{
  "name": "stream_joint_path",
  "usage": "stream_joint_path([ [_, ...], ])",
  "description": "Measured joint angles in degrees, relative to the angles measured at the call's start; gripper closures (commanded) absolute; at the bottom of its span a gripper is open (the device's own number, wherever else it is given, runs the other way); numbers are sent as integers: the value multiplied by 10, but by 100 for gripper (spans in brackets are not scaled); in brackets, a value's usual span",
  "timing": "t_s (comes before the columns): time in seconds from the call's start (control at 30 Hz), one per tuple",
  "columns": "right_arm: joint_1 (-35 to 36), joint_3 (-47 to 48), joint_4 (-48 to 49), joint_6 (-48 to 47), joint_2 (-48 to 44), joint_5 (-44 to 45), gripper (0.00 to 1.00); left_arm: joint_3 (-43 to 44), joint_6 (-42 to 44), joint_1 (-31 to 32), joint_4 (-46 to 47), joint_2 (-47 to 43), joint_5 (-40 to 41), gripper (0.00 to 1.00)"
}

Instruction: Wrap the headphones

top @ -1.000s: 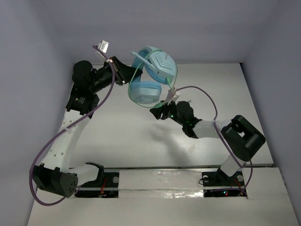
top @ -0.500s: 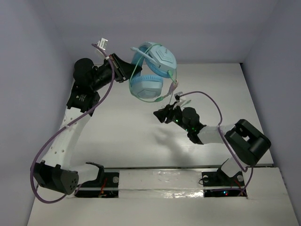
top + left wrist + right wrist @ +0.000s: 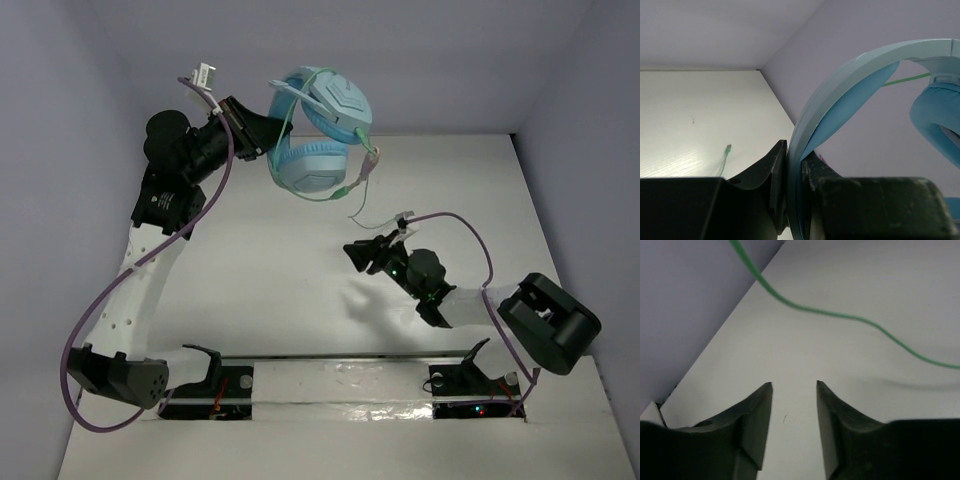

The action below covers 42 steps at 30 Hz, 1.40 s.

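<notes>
Up near the back wall, over the back middle of the desk (image 3: 270,270), the headphones (image 3: 318,130) hang clear of the surface, carried by the left arm (image 3: 160,215). The left jaws are clamped on the headband (image 3: 840,85) (in the wrist view the pale blue band sits pinched edge-on between the two dark fingers (image 3: 765,175)). From above, the lower earcup (image 3: 312,168) turns its outer shell to the camera and the upper earcup (image 3: 340,100) shows its angular shell. The thin green cable (image 3: 355,185) crosses the earcups and trails off their right side, its loose tail dangling between the headphones and the right arm (image 3: 440,290).

The right jaws stand apart with nothing between them, low over the middle of the desk and well apart from the headphones. In the right wrist view the cable (image 3: 840,315) runs blurred across the picture beyond the fingertips (image 3: 765,390), not touching them. The left wrist view shows a green cable end (image 3: 725,157) against the desk; whether it rests there I cannot tell. Thick purple leads (image 3: 100,310) loop along both arms.
</notes>
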<state>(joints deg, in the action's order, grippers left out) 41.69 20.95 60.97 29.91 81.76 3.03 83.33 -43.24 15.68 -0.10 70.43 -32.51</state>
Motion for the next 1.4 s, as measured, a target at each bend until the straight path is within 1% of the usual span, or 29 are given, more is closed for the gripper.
stream_joint_path([
  [0.03,0,-6,3,3,-3,-1,43,7,3,0,-4,1,7,100],
  [0.07,0,-8,2,6,-6,-2,34,13,8,0,-9,1,16,100],
  [0.13,0,-9,-3,10,-21,-3,29,22,15,0,-11,2,30,100],
  [0.23,0,-8,-22,2,-78,13,22,23,19,0,-11,2,38,100],
  [0.3,0,2,-32,-16,-106,28,21,23,19,0,-16,2,39,100],
  [0.37,0,28,-47,-42,-100,37,21,23,19,0,-17,2,39,100],
  [0.43,0,64,-60,-69,-69,39,21,23,19,0,-20,2,38,100],
  [0.57,0,138,-88,-121,24,41,20,23,19,0,-27,2,34,100],
  [0.77,0,165,-96,-163,108,58,22,32,19,0,-41,2,18,100],
  [0.87,-1,185,-86,-175,144,67,29,41,18,0,-42,2,10,100],
  [0.93,-1,195,-70,-181,166,70,49,47,18,0,-42,2,5,100],
  [0.97,-1,198,-62,-183,174,71,61,49,19,0,-43,2,3,100],
  [1.0,-1,199,-52,-183,182,70,76,51,19,0,-44,2,2,100],
  [1.07,-1,199,-38,-180,193,65,93,52,20,0,-46,1,2,100],
  [1.1,-1,199,-33,-178,198,62,100,52,20,0,-47,0,3,100],
  [1.27,-1,198,-24,-152,191,23,100,44,14,0,-41,-6,10,100],
  [1.4,2,179,-26,-122,145,3,100,-6,-6,0,-9,-28,45,100],
])
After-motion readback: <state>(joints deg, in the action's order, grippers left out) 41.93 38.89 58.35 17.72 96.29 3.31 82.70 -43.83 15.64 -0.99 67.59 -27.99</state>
